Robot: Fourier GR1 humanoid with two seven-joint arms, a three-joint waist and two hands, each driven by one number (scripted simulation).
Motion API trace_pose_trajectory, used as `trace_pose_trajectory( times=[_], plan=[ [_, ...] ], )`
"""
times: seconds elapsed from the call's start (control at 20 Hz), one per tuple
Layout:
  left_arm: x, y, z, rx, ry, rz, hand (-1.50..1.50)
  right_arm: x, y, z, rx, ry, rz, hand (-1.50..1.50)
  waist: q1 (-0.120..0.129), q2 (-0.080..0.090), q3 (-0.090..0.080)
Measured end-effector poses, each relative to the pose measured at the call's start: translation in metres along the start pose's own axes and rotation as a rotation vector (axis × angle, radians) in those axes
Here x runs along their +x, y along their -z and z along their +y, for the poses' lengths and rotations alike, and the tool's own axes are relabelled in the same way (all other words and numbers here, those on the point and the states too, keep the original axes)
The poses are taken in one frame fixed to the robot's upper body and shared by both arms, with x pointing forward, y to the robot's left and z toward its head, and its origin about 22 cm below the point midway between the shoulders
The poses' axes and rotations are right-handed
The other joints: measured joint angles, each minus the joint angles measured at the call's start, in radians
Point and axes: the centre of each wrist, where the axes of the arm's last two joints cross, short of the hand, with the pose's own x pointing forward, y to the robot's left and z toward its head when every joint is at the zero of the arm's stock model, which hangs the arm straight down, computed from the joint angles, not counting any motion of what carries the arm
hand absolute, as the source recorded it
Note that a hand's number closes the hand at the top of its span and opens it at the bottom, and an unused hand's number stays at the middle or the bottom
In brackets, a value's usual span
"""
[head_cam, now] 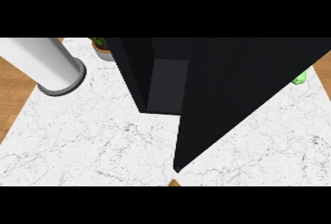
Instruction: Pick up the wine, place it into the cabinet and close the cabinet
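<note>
At far left a white cylinder (45, 61) is standing on the marble counter (84, 140); my hands are out of view, so I cannot tell how the fingers are standing. Mid-frame the black cabinet (220, 78) is filling the view, door seemingly open; the wine is not showing, unless the green scrap (299, 79) at right is it. Doing this well is likely meaning getting the wine fully inside before swinging the door.

Smooth white marble with fine grey veins on the desk (84, 140). Matt black panels on the cabinet (245, 78). Left of the cabinet, smooth white cylinder (39, 57), brown wood (13, 87) beyond.
</note>
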Motion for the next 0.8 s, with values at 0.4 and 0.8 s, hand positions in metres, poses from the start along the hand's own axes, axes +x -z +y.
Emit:
trace_pose_trajectory(
  times=[0.4,0.8],
  plan=[
    [0.013,-0.002,0.025,0.016,0.027,0.009,-1.50,-0.003,0.086,-0.004,-0.102,-0.026,-0.023,1.50,0.001,0.011,0.001],
    [0.029,-0.006,0.044,0.026,0.052,0.020,-1.50,-0.002,0.164,-0.043,-0.104,-0.033,0.006,1.50,0.002,0.016,0.004]
  ],
)
